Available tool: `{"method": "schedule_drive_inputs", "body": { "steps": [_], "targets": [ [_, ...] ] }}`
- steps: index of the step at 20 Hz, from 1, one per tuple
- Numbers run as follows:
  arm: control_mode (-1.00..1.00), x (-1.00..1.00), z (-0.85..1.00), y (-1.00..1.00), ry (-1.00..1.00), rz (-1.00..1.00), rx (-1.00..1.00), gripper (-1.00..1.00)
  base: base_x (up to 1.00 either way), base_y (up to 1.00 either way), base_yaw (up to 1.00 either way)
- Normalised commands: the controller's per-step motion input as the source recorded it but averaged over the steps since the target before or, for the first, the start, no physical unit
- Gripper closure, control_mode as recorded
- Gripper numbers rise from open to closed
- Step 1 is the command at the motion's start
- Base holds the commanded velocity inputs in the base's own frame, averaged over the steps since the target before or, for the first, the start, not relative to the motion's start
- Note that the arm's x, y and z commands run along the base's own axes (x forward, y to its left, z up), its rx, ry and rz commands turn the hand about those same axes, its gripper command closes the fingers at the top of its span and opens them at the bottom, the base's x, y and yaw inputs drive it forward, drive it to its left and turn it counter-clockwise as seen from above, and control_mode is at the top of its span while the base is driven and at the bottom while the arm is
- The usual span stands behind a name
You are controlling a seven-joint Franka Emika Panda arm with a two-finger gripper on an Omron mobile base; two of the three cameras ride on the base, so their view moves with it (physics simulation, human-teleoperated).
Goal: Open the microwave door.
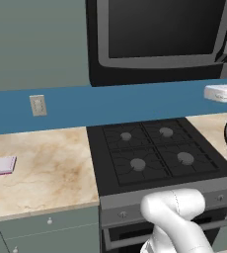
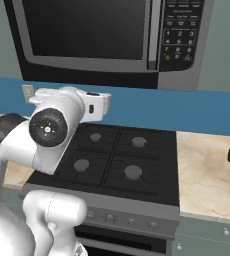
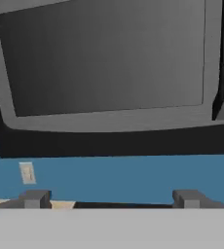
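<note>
Two dark fingertips of the spread, empty gripper (image 3: pixel 111 198) sit below the closed black glossy microwave door (image 3: pixel 109 63) above the black four-burner stove (image 1: pixel 152 150), so I would raise the hand toward the door's right edge.

A blue backsplash (image 1: pixel 135 101) runs along the grey-green wall (image 1: pixel 36 44), with a pale wall outlet (image 1: pixel 38 105) set into it. Below sits a beige marbled bench (image 1: pixel 41 168) on either side of a black four-burner stove (image 1: pixel 152 150), over grey-green cabinet drawers (image 1: pixel 49 225).
</note>
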Motion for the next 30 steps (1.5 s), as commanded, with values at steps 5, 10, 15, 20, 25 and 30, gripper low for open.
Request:
{"method": "schedule_drive_inputs", "body": {
  "steps": [5,10,15,20,25,30],
  "targets": [
    [-1.00,0.14,0.49,-0.95,-0.44,0.00,0.03,-1.00,0.00,0.00,0.00],
    [-1.00,0.71,0.38,-0.66,-0.12,-0.07,0.01,-1.00,0.00,0.00,0.00],
    [-1.00,0.66,0.43,-0.68,0.00,-0.04,0.03,-1.00,0.00,0.00,0.00],
    [-1.00,0.47,0.21,-0.57,0.00,-0.02,0.01,-1.00,0.00,0.00,0.00],
    [-1.00,0.23,0.00,-0.23,0.02,0.02,0.01,-1.00,0.00,0.00,0.00],
    [-1.00,0.57,-0.08,0.00,0.02,0.00,-0.03,-1.00,0.00,0.00,0.00]
  ]
}}
